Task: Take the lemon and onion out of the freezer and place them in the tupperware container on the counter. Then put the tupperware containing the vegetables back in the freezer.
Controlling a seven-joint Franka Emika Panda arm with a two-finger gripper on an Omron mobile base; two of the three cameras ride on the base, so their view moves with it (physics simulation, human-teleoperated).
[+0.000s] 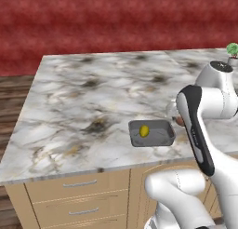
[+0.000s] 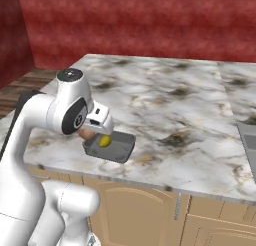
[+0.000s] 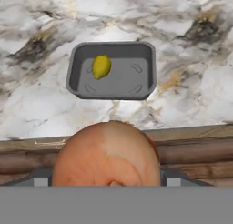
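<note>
In the left base view, wooden drawers (image 1: 79, 195) with thin metal handles sit at the lower left under the counter (image 1: 93, 97), whose veined marble spans the middle of the frame. Right of centre, near the front edge, lies the tray (image 1: 160, 140), with the lemon (image 1: 144, 131) in its left half. Just right of the tray, a sliver of the onion (image 1: 179, 121) peeps out beside the white arm (image 1: 204, 130), which fills the lower right. A small green plant (image 1: 232, 50) stands at the upper right edge.

In the right base view, the arm rises along the left side. At centre left the onion (image 2: 87, 134) shows under the hand, touching the tray's (image 2: 122, 149) left end as seen here; whether it is over or beside the rim I cannot tell. The lemon (image 2: 105, 141) lies in the tray, just right of the onion.

In the hand view, the tray (image 3: 136, 79) sits at upper centre with the lemon (image 3: 101, 66) in its left part. The onion (image 3: 107, 157) fills the lower centre, gripped between the gripper (image 3: 107, 182) fingers, whose grey tips (image 3: 41, 181) flank it.
</note>
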